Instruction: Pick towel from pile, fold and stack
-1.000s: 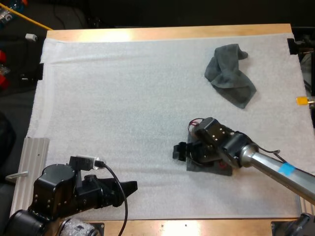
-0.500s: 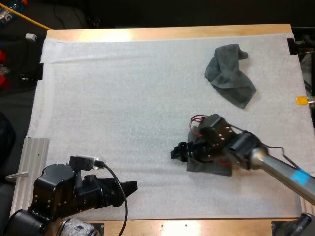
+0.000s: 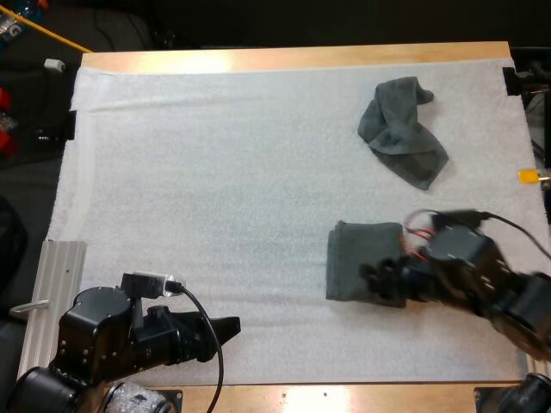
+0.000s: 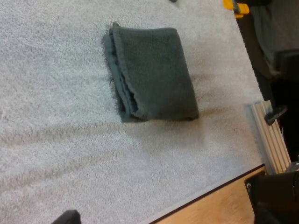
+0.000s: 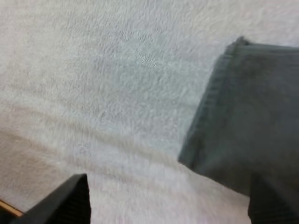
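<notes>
A folded towel (image 3: 355,262) lies flat on the white mat (image 3: 215,189) at the lower right of the high view. It is a neat dark grey-green rectangle. The left wrist view shows its layered edges stacked along one side and its other sides squared off.

The right gripper (image 3: 372,277) comes in from the right edge of the high view and is well above the right-hand part of this towel. In the right wrist view its two black fingers (image 5: 70,198) are spread wide. One is over the bare mat just beside the towel's corner and the other is over the cloth, and nothing is pinched between them.

A second towel, the crumpled towel (image 3: 400,129), sits at the upper right of the high view, near the far edge of the mat and well apart from the folded one.

The left gripper (image 3: 225,329) rests at the lower left of the high view, high over the mat near the front edge of the wooden table (image 3: 293,58) and well away from both towels. Its jaws stand open.
</notes>
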Tool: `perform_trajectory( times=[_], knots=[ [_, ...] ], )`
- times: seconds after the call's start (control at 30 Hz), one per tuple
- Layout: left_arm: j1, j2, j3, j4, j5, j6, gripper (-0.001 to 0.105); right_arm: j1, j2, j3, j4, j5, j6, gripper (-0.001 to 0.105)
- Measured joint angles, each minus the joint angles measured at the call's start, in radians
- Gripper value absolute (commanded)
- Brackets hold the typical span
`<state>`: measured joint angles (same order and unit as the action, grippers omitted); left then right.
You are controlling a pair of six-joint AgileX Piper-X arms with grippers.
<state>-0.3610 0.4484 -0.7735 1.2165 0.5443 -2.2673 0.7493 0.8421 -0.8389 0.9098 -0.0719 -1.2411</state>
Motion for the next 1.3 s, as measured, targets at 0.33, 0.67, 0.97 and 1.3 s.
perform_trajectory(
  times=[0.33,0.67,0.97,1.3],
  knots=[
    [0.0,0.0,0.0,-0.012,0.0,0.0,0.069,0.0,-0.261,-0.003,0.254,0.01,0.019,0.067],
    [0.0,0.0,0.0,-0.072,0.0,0.016,0.071,0.0,-0.431,-0.014,0.33,0.008,0.029,0.083],
    [0.0,0.129,0.001,-0.221,0.076,0.021,0.072,0.0,-0.441,-0.027,0.346,0.008,0.029,0.085],
    [0.0,0.419,0.001,-0.376,0.116,0.022,0.071,0.0,-0.441,-0.027,0.348,0.008,0.029,0.085]
  ],
)
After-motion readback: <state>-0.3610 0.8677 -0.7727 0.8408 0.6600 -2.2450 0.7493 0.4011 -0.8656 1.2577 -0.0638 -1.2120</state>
